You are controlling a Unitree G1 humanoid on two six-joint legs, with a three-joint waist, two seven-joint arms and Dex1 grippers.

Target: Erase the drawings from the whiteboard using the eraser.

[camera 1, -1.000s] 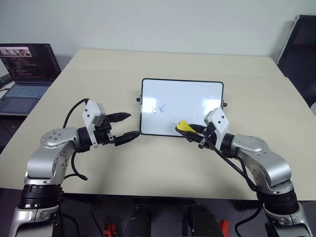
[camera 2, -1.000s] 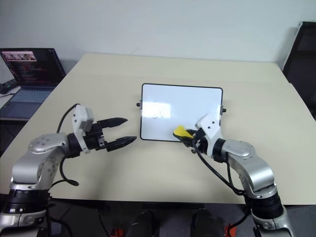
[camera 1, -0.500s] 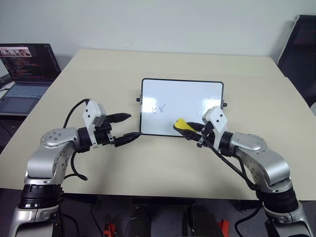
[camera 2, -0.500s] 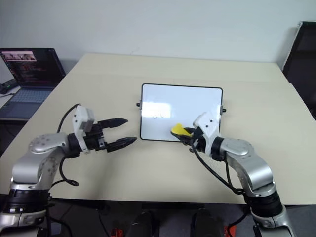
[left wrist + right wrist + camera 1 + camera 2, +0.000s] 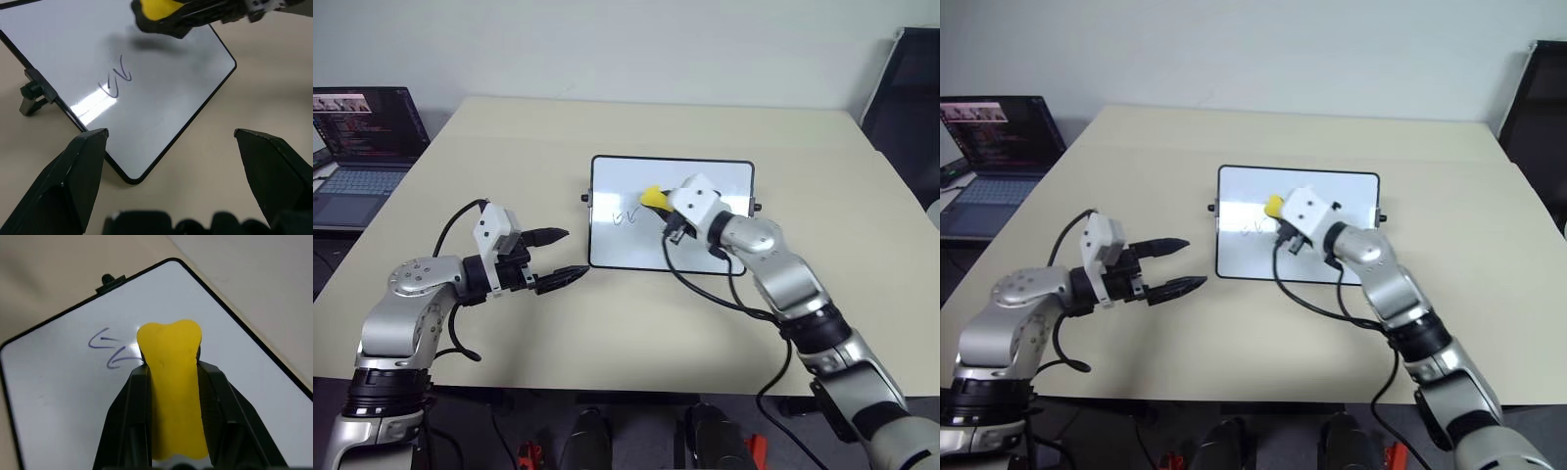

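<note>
Right end effector (image 5: 658, 202), clamped tight on the eraser (image 5: 652, 197), hovers over the whiteboard (image 5: 705, 250) at desk centre, the drawings (image 5: 627, 215) at its seven o'clock; a skewed press could shove the unheld board aside.

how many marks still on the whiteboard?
2 strokes, side by side: the drawings sit on the whiteboard's left half, just beside the eraser in the right gripper. The gripper may hide more.
</note>
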